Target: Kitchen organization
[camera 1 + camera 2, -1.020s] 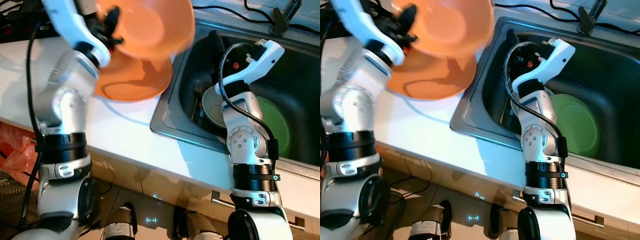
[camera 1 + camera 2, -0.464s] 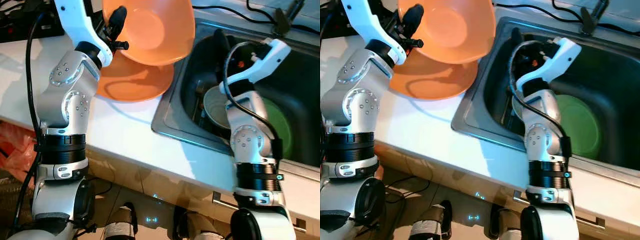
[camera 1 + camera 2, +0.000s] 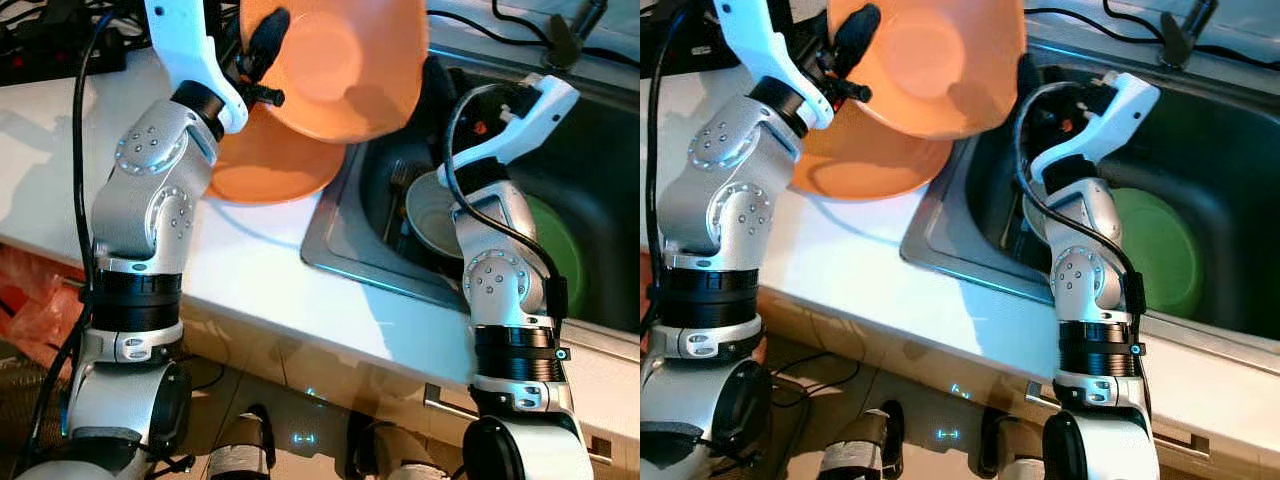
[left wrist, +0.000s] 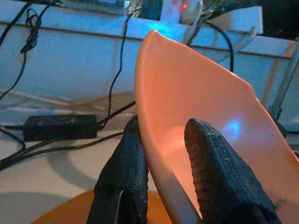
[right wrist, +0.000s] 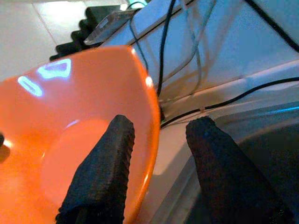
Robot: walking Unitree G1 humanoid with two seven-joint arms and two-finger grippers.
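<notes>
The left gripper (image 4: 163, 172) pinches the rim of an orange bowl (image 4: 205, 116), one black finger inside, the other outside, jaws closed on the wall. Beyond it, black cables (image 4: 117, 70) trail across the white bench (image 4: 56, 140) beside a black power adapter (image 4: 60, 127).

Silver jointed arms; black bands, cables, textured black fingers (image 4: 215, 163).

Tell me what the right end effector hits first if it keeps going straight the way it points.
Probably the rim of the raised orange bowl, already between the open right end effector's fingers; depth is unclear.
</notes>
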